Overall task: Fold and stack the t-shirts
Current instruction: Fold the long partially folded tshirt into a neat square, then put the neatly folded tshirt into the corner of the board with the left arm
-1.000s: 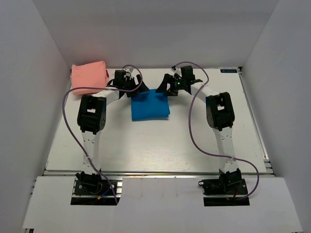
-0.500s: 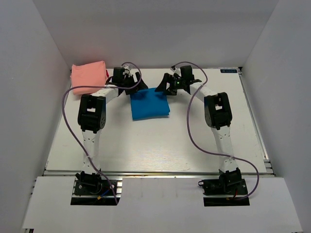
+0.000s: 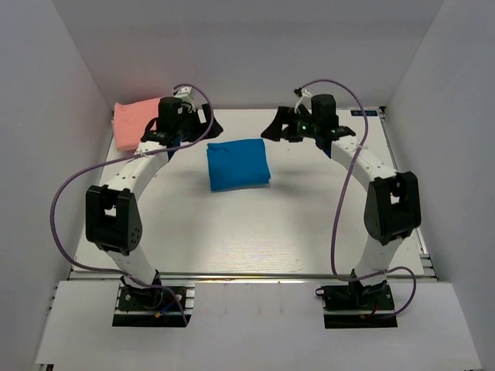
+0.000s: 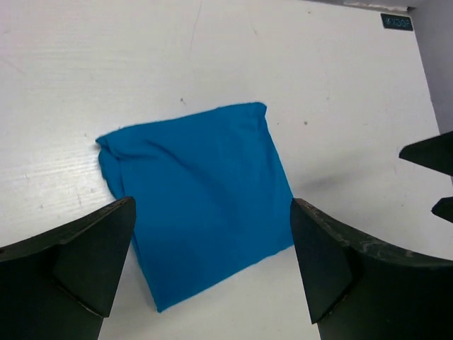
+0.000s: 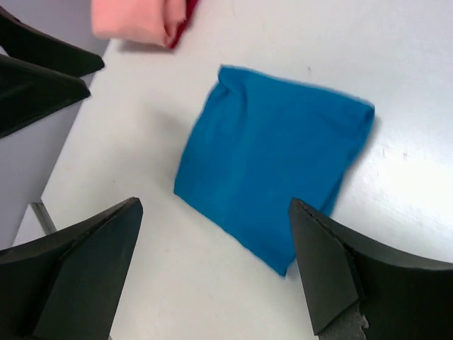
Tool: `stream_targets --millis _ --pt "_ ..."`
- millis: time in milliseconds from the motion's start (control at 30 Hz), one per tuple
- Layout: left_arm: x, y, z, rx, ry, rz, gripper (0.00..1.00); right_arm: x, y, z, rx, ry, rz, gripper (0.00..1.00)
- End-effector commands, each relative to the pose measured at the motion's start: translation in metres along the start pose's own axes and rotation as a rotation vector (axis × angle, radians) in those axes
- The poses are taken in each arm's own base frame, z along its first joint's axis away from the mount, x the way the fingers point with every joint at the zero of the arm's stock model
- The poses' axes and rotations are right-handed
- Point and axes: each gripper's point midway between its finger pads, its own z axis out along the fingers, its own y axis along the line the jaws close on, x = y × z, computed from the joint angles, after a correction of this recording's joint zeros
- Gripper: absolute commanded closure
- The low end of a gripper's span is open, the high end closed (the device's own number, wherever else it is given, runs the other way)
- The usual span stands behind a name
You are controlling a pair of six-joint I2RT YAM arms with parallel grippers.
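Observation:
The bright blue t-shirt [image 3: 238,165] lies folded into a small rectangle on the table's far middle. It lies in the middle of the left wrist view [image 4: 195,191] and the right wrist view [image 5: 272,166]. The salmon-pink t-shirt [image 3: 131,122] lies folded at the far left corner, and its edge shows in the right wrist view [image 5: 138,18]. My left gripper [image 3: 203,127] hovers open and empty above and just left of the blue shirt's far edge; its jaws stand wide apart [image 4: 212,269]. My right gripper [image 3: 275,127] hovers open and empty just right of that edge [image 5: 216,269].
White walls close in the table on the left, back and right. The left gripper's dark fingers [image 5: 35,64] show in the right wrist view. Purple cables loop above both arms. A small label [image 3: 363,113] sits at the far right edge.
Both grippers have lifted off the blue shirt's far edge and drawn apart, left one leftward, right one rightward. Both arms' elbows swung outward. The blue shirt stays flat.

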Motion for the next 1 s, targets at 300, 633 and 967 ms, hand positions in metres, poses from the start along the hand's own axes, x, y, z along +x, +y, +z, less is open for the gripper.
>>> stream_targets --millis 300,633,967 --pt "0.113 0.045 0.021 -0.098 0.207 -0.072 0.0 0.093 -0.038 -0.053 0.225 0.096 0.019 0.1" --pt "0.155 0.067 0.059 -0.116 0.302 -0.118 0.2 0.11 -0.02 -0.071 0.161 0.089 0.043 0.1" --pt "0.183 0.05 0.082 -0.037 0.344 -0.06 0.63 0.111 -0.018 -0.084 0.187 0.059 0.036 0.1"
